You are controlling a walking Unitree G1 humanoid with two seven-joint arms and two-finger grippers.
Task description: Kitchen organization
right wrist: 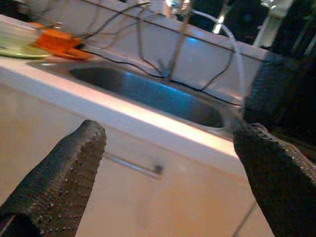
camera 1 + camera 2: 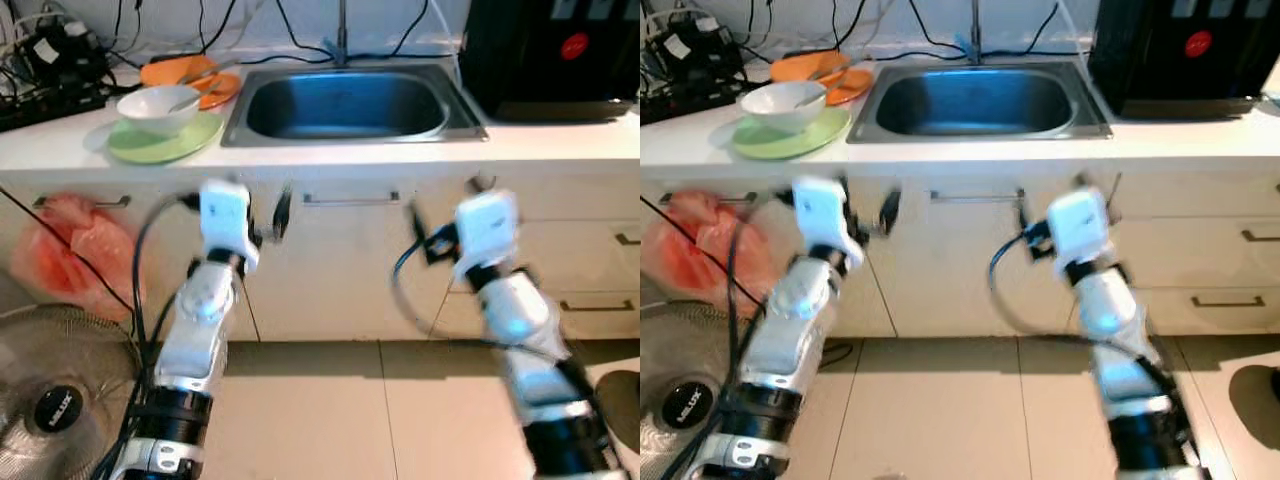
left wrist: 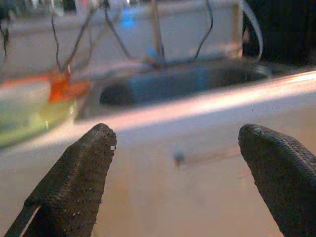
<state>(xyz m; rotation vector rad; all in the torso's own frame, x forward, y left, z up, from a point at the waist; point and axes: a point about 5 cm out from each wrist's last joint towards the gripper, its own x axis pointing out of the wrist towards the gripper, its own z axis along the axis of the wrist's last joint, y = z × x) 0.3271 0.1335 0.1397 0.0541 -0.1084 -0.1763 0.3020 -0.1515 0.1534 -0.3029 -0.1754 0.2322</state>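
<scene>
A white bowl [image 2: 157, 107] with a spoon in it rests on a green plate [image 2: 165, 141] at the left end of the white counter [image 2: 560, 142]. Orange plates [image 2: 190, 73] lie behind it. A steel sink [image 2: 350, 103] is set in the middle of the counter. Both my arms are raised in front of the cabinet doors, below the counter edge. My left gripper [image 3: 175, 136] is open and empty, facing the counter edge in front of the sink. My right gripper [image 1: 170, 129] is also open and empty, facing the sink front.
A black appliance [image 2: 550, 50] stands on the counter to the right. Cables and a power strip [image 2: 50, 70] crowd the back left. A red plastic bag [image 2: 75, 250] hangs on a cabinet handle. A floor fan [image 2: 55, 395] stands low on the left, on the tiled floor [image 2: 380, 420].
</scene>
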